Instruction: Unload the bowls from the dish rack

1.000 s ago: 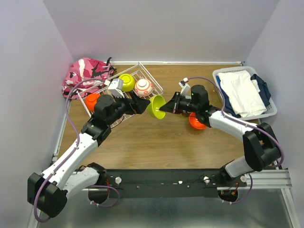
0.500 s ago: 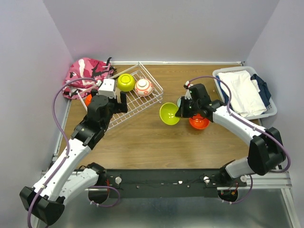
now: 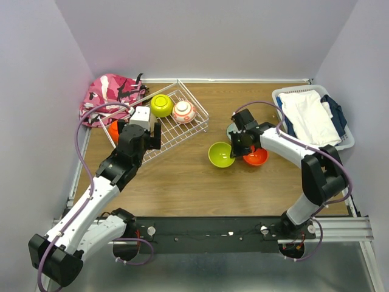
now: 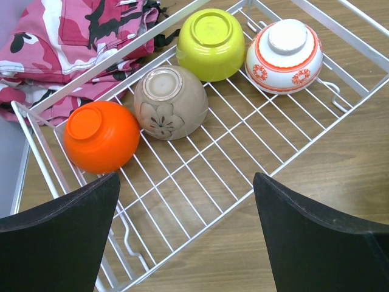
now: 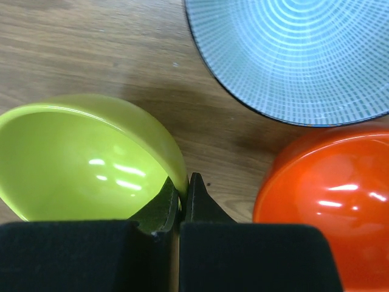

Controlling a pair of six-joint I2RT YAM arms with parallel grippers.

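Observation:
The white wire dish rack lies at the back left. Four bowls rest upside down in it: orange, tan with a flower, lime-green and white with red pattern. My left gripper hangs open over the rack's near rim, holding nothing. My right gripper is shut on the rim of a second lime-green bowl, which stands upright on the table. Beside it are an orange bowl and a pale teal bowl.
A pink camouflage cloth lies against the rack's far left corner. A white plastic basket of clothes stands at the back right. Grey walls close in on the left, back and right.
My right gripper carried the lime-green bowl from mid-table down to the wood beside the orange bowl. My left gripper drew back from that bowl to the rack's near rim.

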